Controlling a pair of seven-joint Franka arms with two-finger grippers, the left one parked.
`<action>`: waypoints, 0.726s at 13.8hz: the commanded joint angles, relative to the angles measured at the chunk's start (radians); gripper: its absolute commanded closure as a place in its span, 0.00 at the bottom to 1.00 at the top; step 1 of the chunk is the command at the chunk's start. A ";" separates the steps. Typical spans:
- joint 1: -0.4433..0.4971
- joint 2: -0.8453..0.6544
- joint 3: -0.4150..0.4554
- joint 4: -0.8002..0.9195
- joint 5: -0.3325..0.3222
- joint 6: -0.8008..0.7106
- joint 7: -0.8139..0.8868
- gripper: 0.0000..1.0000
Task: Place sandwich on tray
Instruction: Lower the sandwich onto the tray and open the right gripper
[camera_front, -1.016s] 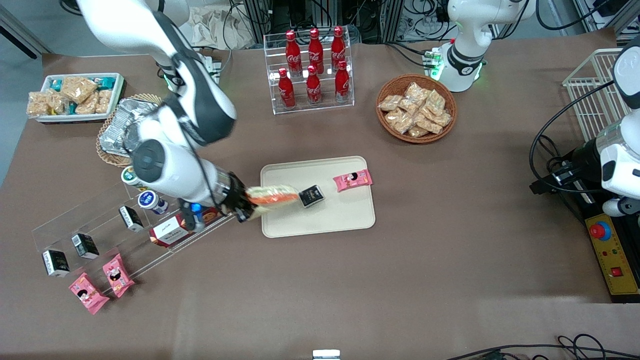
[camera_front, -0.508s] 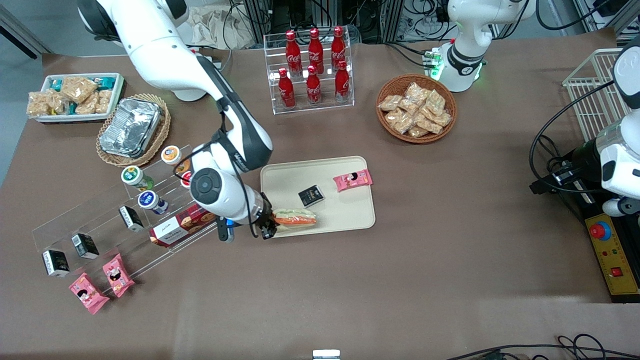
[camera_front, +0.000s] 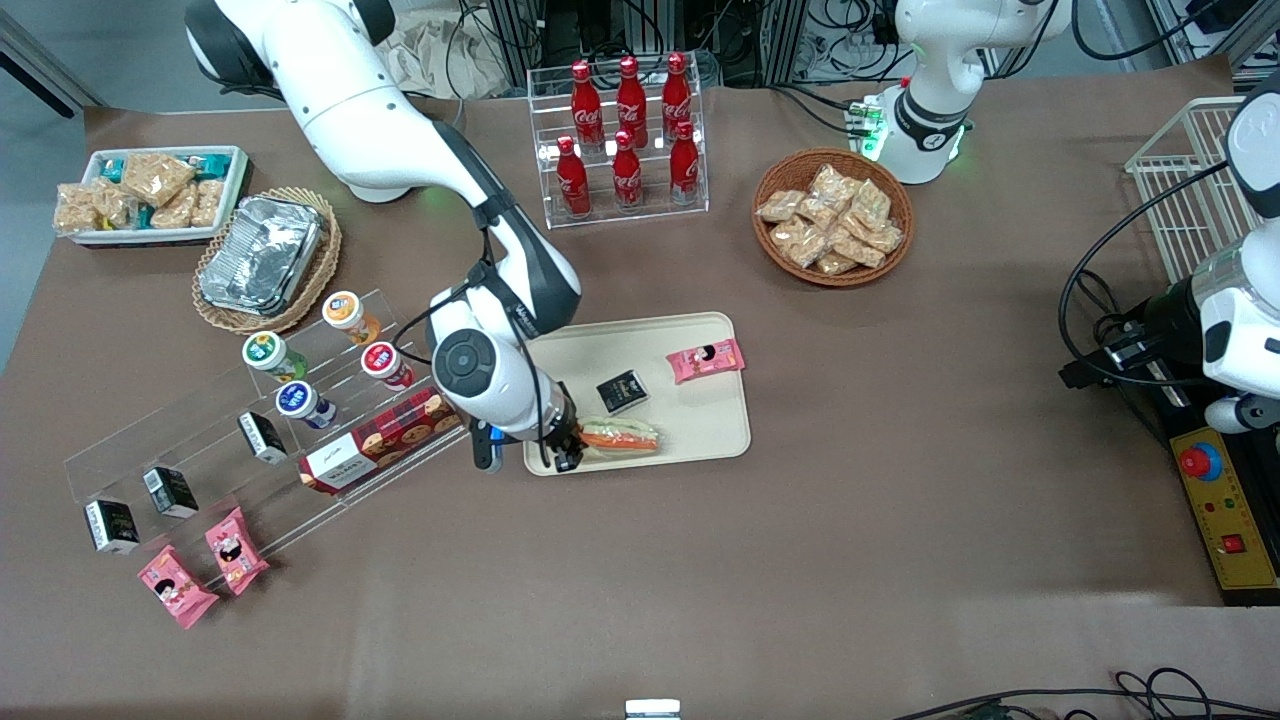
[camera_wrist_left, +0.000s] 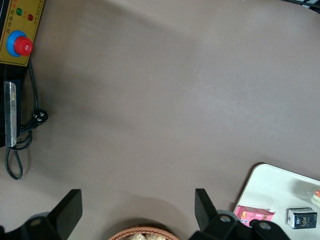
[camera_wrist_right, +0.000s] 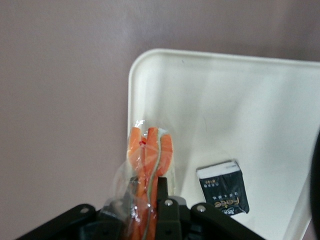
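Observation:
The sandwich (camera_front: 620, 437), a wrapped wedge with orange and green filling, lies low over the cream-beige tray (camera_front: 700, 425), near the tray's edge closest to the front camera. My right gripper (camera_front: 572, 448) is shut on the sandwich's end, at the tray corner nearest the working arm's end. In the right wrist view the sandwich (camera_wrist_right: 149, 160) sticks out from between the gripper (camera_wrist_right: 147, 192), over the tray (camera_wrist_right: 240, 105) close to its rim. I cannot tell whether the sandwich touches the tray.
On the tray lie a small black packet (camera_front: 622, 391) and a pink snack packet (camera_front: 706, 360). A clear stepped rack (camera_front: 250, 430) with cups, small boxes and a biscuit box stands beside the tray toward the working arm's end. A cola bottle rack (camera_front: 620, 140) and a snack basket (camera_front: 832, 216) stand farther from the front camera.
The gripper has carried the sandwich from above the tray's working-arm-side edge down and nearer to the front camera, then a little farther along over the tray's front edge. It has stayed shut on it.

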 joint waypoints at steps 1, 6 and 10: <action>0.018 0.027 -0.012 0.015 0.018 0.014 0.014 1.00; 0.050 0.052 -0.014 -0.007 0.014 0.012 0.014 1.00; 0.064 0.060 -0.015 -0.007 0.014 0.012 0.014 1.00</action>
